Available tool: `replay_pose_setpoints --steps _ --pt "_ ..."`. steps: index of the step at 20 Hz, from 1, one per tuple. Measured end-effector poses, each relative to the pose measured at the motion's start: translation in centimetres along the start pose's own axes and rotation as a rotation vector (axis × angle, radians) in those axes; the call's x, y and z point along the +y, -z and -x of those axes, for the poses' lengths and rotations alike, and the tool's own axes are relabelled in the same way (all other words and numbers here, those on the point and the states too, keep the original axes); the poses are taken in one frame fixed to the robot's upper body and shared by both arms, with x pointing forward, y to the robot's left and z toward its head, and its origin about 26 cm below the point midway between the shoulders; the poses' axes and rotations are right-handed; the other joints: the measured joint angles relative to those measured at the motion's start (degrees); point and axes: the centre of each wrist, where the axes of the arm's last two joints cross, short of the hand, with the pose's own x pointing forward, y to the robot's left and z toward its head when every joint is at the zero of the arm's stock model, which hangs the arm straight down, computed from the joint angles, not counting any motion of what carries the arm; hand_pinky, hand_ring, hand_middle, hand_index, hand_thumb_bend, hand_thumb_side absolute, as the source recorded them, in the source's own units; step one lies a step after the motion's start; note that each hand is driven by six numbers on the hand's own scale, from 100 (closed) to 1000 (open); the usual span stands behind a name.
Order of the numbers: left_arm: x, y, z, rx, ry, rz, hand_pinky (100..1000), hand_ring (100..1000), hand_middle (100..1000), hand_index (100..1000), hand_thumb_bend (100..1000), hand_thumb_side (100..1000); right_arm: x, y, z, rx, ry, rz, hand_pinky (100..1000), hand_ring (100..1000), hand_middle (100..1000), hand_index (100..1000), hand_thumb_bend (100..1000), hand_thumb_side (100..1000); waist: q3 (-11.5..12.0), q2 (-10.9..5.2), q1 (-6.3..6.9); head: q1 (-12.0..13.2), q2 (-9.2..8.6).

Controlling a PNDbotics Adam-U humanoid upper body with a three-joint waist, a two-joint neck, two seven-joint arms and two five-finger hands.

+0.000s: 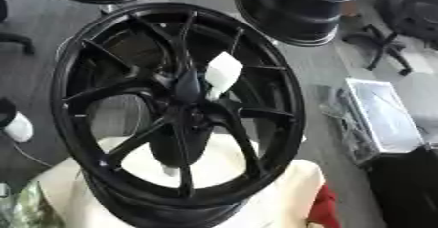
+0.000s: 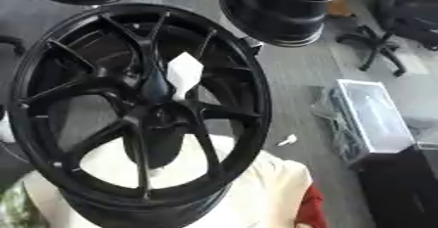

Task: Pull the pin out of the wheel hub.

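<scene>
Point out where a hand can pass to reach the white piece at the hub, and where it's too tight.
Open from above: nothing covers the white piece on the hub. The gaps between spokes near the rim are wider; the cream cloth shows through the lower ones. Crowded: close around the hub, where spokes converge. No hand is in view.

Open gaps between spokes, crowded centre

The large black spoked alloy wheel (image 1: pixel 175 109) leaves wide gaps between spokes; a white angular block (image 1: pixel 223 73) crowds its hub, and another black wheel (image 2: pixel 278 9) stands close behind.
</scene>
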Motion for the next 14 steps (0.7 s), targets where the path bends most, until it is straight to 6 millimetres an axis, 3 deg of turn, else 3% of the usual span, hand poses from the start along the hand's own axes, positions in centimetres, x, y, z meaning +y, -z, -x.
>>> replay_pose_setpoints --steps 1,2,3,5,6,7,8,14 --pt "0.0 0.0 -0.1 -0.004 0.002 -0.002 858 946 855 875 100 772 0.3 -0.9 0.8 0.017 -0.012 0.02 751 667 682 787 117 100 -0.01 0.15 0.07 0.26 -0.04" --pt "0.0 0.0 -0.2 -0.01 0.004 -0.005 858 946 855 875 100 769 0.8 -1.9 1.8 0.037 -0.029 0.029 790 740 774 865 100 181 -0.08 0.35 0.11 0.51 -0.07" --pt "0.1 0.0 -0.3 -0.016 0.005 -0.008 858 946 856 875 100 768 1.3 -3.0 2.8 0.058 -0.048 0.033 810 770 818 899 100 400 -0.17 0.56 0.22 0.7 -0.09" --pt "0.1 0.0 -0.4 -0.026 0.006 -0.013 858 946 856 875 100 765 2.4 -5.1 4.6 0.096 -0.077 0.038 827 794 850 926 100 607 -0.22 0.9 0.75 1.01 -0.11" --pt "0.1 0.0 -0.5 -0.031 0.007 -0.015 858 947 856 875 100 763 2.9 -6.0 5.3 0.113 -0.084 0.042 831 801 866 936 100 808 -0.22 1.06 1.05 1.07 -0.12" --pt "0.1 0.0 -0.6 -0.037 0.008 -0.017 858 947 856 875 100 763 3.3 -6.7 5.9 0.125 -0.086 0.05 831 801 866 936 100 808 -0.22 1.19 1.26 1.09 -0.12" --pt "0.1 0.1 -0.6 -0.041 0.008 -0.017 858 947 856 874 100 760 3.7 -7.2 6.3 0.134 -0.084 0.059 830 801 869 941 100 871 -0.24 1.32 1.38 1.1 -0.12" --pt "0.2 0.3 -1.0 -0.066 0.013 -0.019 858 948 856 875 100 757 4.1 -8.1 6.6 0.152 -0.063 0.127 827 793 869 944 100 857 -0.45 1.93 1.99 1.18 -0.29"
